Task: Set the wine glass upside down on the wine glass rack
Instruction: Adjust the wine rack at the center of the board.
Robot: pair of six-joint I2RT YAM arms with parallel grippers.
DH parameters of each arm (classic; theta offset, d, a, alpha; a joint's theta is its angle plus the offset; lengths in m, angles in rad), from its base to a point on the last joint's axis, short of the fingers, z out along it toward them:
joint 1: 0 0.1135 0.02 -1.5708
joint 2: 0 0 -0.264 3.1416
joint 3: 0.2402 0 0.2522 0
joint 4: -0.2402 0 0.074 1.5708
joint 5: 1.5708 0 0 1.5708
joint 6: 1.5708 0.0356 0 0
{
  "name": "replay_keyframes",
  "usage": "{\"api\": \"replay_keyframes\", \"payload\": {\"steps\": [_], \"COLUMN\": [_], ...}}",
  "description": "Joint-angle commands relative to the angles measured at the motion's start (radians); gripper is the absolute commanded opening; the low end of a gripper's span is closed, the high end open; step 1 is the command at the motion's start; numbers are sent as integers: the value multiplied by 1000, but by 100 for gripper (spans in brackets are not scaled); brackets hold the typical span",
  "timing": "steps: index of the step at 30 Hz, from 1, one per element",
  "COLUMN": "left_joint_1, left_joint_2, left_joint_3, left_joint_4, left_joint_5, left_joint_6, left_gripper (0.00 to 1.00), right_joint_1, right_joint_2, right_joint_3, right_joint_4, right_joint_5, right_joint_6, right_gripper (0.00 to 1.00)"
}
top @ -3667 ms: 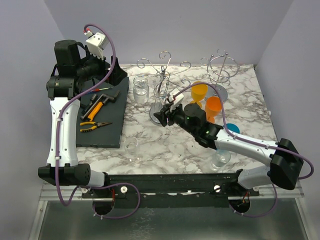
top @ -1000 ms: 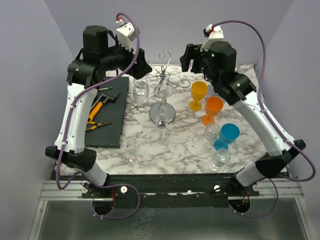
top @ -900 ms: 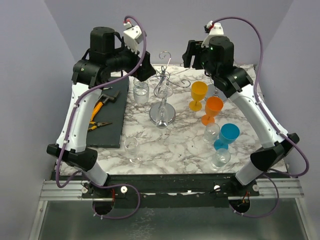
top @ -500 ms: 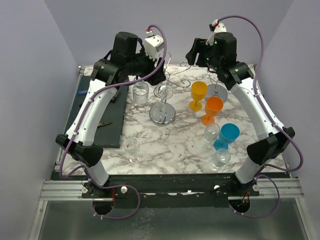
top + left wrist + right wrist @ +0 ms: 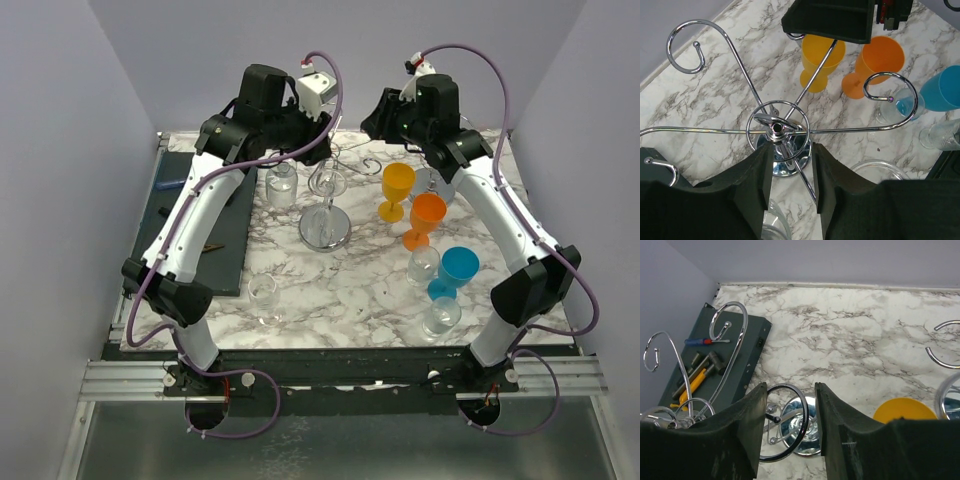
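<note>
Two things first, Ben: where do the grippers hang, and how do their fingers stand?

Both hang over the top of the rack, Ana. The left gripper reaches in from the rack's left, its fingers a narrow gap apart. The rack's hub and post show through that gap, and I cannot tell whether the fingers touch them. The right gripper reaches in from the rack's right, its fingers parted about as much, a chrome ring of the rack below them. Neither holds a glass.

And the wine glass?

Three clear wine glasses stand upright on the table, a fourth, the left one, is upside down, and I cannot tell which is meant. The left glass is just left of the rack. The front glass is front-left of the rack, well apart. The small glass and the corner glass are front-right of it. Something like a fifth glass shows against the rack's post; hung or standing, I cannot tell.

What do the containers hold?

The yellow cup, orange cup and blue cup stand mouth-up right of the rack, the blue one just beside the small glass. Seen from above, the yellow and orange bowls show only their own colour. The clear glasses show the marble through them. The tray left of the rack holds a screwdriver, a hammer and orange-handled pliers.
</note>
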Motion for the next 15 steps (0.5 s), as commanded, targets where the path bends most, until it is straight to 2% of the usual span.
{"api": "replay_keyframes", "payload": {"steps": [1,6,9,12,15], "left_joint_1": [-13,-13,-14,-15,-16], "left_joint_2": [13,32,41,55,68], "left_joint_3": [37,44,50,54,59], "left_joint_4": [15,20,22,23,25], "left_joint_5": [-19,-33,-43,-72,-109], "left_joint_6": [-9,-9,-6,5,8], "left_gripper": [40,39,37,34,32], "right_joint_1": [-4,-4,-4,-3,-3], "right_joint_2": [-4,-29,-51,-74,-100], "right_joint_3": [-26,-72,-121,-163,-209], "right_joint_4": [37,66,94,118,137], "right_joint_5": [-6,-29,-38,-38,-32], "right_joint_6": [16,36,54,73,94], "right_gripper": [43,19,8,1,1]}}
